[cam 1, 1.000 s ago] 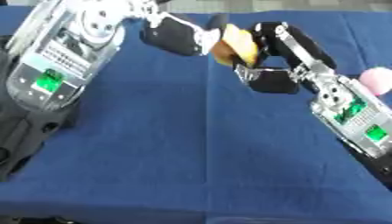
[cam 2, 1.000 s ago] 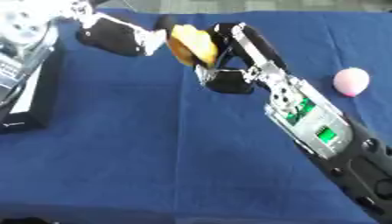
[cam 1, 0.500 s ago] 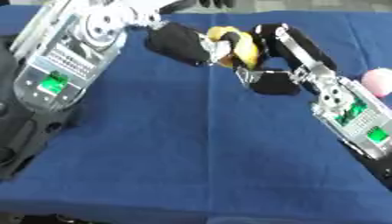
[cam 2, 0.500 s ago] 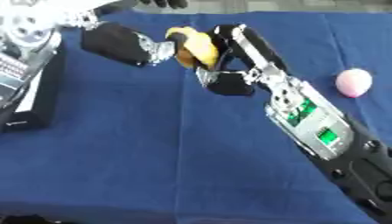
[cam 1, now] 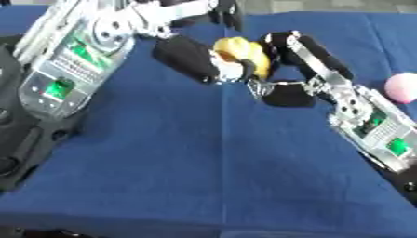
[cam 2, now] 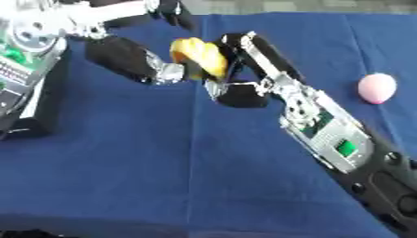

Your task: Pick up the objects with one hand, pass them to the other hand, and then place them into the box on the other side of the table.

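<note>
Left eye view shows the robot's two hands meeting over the far middle of the blue table (cam 1: 220, 176). Between them sits a yellow object (cam 1: 240, 53); the right hand (cam 1: 285, 60) has its fingers curled around it, and the left hand (cam 1: 191, 58) touches it, though whether those fingers have closed cannot be told. A pink ball (cam 2: 376, 87) lies well apart at far right. For a clean handover, the receiving hand should wrap fully before the other lets go.

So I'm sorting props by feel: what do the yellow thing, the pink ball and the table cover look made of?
Yellow thing: smooth, slightly glossy, probably plastic or foam. Pink ball: matte, likely soft plastic or foam. Table cover: blue woven cloth with a visible crease.
</note>
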Tool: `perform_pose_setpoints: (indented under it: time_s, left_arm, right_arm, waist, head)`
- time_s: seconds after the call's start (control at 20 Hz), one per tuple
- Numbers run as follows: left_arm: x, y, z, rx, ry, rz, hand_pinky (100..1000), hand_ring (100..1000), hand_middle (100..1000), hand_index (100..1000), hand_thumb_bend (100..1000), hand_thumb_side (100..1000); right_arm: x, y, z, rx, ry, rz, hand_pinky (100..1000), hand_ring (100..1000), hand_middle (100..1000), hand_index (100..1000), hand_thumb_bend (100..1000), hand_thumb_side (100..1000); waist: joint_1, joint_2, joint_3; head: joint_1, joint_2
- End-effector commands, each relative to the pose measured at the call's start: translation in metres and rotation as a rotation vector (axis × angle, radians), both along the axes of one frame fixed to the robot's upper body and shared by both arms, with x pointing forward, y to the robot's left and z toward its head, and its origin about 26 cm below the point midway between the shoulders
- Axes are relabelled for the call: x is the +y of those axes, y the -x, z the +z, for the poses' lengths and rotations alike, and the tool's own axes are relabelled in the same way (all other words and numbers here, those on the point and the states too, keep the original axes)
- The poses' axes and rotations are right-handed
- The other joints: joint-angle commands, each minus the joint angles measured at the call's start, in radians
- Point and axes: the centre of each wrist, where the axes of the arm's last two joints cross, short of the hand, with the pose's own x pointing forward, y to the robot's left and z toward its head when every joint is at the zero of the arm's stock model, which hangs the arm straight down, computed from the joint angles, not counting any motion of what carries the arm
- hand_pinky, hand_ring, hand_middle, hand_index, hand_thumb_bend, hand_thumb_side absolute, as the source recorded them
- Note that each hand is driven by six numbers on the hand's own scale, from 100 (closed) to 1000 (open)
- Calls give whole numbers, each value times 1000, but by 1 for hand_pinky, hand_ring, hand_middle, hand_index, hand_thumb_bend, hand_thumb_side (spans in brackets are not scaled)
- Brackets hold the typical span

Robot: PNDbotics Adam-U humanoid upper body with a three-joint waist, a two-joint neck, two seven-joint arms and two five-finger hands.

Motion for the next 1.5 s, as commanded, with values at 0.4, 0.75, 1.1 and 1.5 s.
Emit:
perform_pose_setpoints:
  time_s: [0.4, 0.75, 1.1, 1.5]
  left_arm:
    - [2, -2, 4, -56, -45, 1, 870, 838, 774, 828, 419, 544]
    - [-1, -3, 1, -90, -38, 13, 866, 834, 772, 829, 414, 460]
    - [-2, -4, -2, -116, -2, 31, 861, 829, 769, 834, 404, 399]
    - [-5, -12, -11, -88, -13, 49, 857, 826, 763, 830, 363, 442]
  right_arm:
    - [0, 3, 6, -28, 12, 47, 462, 525, 416, 442, 100, 100]
    - [-1, 4, 3, -19, 20, 97, 461, 523, 414, 441, 100, 100]
    - [-2, 4, 2, -8, 30, 137, 460, 522, 413, 440, 100, 100]
    - [-1, 3, 4, -23, 24, 149, 447, 516, 407, 431, 100, 100]
  waist:
    - [1, -13, -4]
    - [0, -11, -5]
    - [-1, -10, -6]
    - [-2, -8, -8]
  head:
    - [1, -2]
    - [0, -2]
    - [-1, -2]
    - [3, -2]
